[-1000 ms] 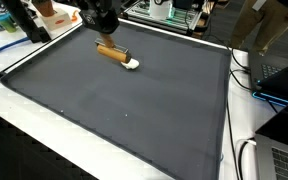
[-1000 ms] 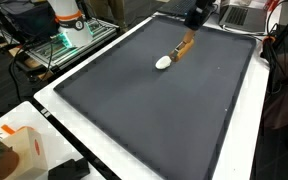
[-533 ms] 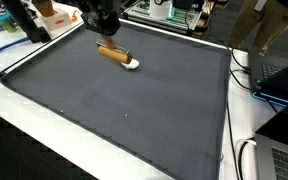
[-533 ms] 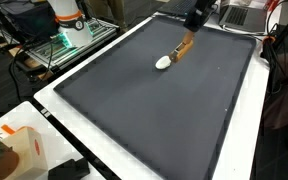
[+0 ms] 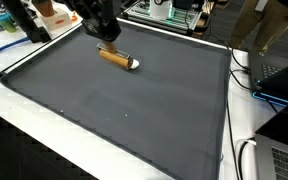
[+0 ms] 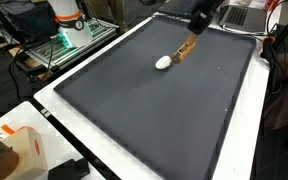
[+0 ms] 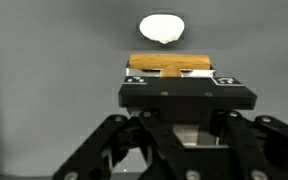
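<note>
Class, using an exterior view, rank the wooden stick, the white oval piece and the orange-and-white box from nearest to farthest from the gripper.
1. the wooden stick, in the gripper at the far end of the mat.
2. the white oval piece, on the mat near the stick.
3. the orange-and-white box, off the mat, lower-left corner.

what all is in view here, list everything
wooden-handled tool: one, tan handle with a tan roller end, on the far part of the mat
white piece: one, oval, on the mat near the tool
mat: one, dark grey, covering most of the table
table: one, white, under the mat
cables: a few, black, on the table edge beside the mat
box: one, white and orange, by the table's near corner in an exterior view
gripper: one, black, shut on the tool's handle
</note>
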Robot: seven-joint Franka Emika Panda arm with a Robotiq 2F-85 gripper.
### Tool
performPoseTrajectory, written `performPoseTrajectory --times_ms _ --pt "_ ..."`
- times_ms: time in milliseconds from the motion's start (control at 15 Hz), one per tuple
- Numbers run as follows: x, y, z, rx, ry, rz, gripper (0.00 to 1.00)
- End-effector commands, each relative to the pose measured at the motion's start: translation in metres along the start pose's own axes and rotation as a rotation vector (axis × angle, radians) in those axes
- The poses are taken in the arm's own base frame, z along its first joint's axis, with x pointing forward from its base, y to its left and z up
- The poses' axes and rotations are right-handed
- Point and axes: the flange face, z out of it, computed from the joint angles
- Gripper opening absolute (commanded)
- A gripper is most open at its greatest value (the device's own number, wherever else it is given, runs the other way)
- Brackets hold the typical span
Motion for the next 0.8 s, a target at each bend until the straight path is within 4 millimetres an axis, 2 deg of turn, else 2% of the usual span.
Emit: performPoseTrajectory --times_ms 0,400,733 --pt "0.007 -0.011 -0.011 -0.006 -0.030 0.042 0.23" --pt "0.009 -0.025 -0.007 -0.029 -0.092 0.079 0.23" --pt "0.013 -0.024 -0.003 -0.016 -0.104 0.098 0.23"
